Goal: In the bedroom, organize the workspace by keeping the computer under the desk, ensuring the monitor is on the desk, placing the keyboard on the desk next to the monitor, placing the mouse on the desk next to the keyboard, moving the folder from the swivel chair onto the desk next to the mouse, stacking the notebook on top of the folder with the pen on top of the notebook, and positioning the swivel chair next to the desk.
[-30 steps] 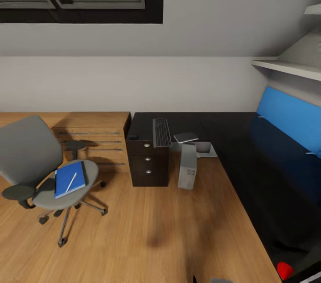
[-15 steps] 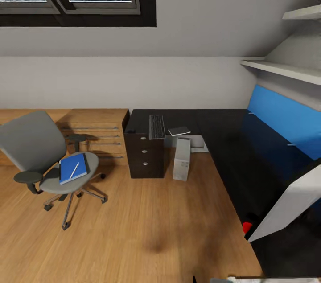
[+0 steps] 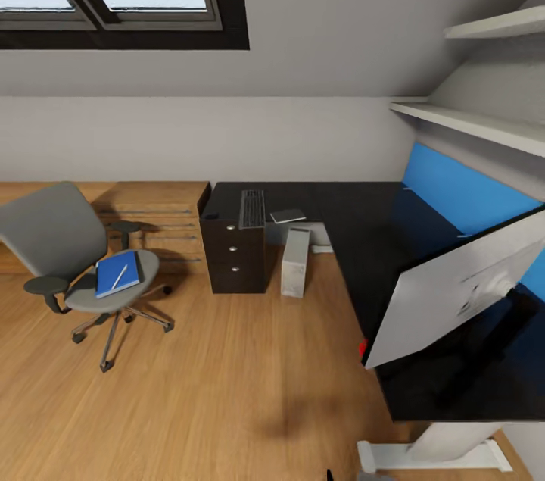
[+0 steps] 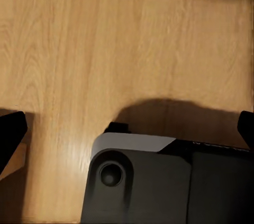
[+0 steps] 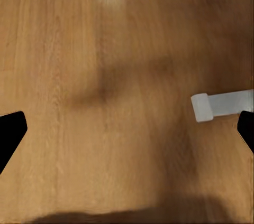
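The swivel chair (image 3: 53, 242) stands on the wood floor at the left, apart from the desk (image 3: 356, 227). The blue folder (image 3: 117, 274) lies on its seat with the white pen (image 3: 119, 277) on top. I cannot make out the notebook. The keyboard (image 3: 252, 208) lies on the desk above the dark drawers (image 3: 235, 261), a flat grey item (image 3: 288, 216) beside it. A small dark lump, probably the mouse (image 3: 210, 215), sits at the desk's left corner. The computer (image 3: 295, 273) stands on the floor by the drawers. The monitor (image 3: 454, 292) shows its grey back, leaning on the desk's near right. My left gripper (image 4: 127, 134) and right gripper (image 5: 127, 131) hang open over the floor.
A light wooden dresser (image 3: 155, 212) stands against the wall between chair and desk. Shelves (image 3: 484, 125) and a blue panel (image 3: 469, 197) line the right wall. A small red thing (image 3: 362, 350) sits by the monitor's lower edge. The desk's white foot (image 3: 424, 454) (image 5: 222, 105) rests near me.
The whole view has pulled back and swung, so chair, drawers and computer look smaller and further left. The monitor's grey back has come into view at the right.
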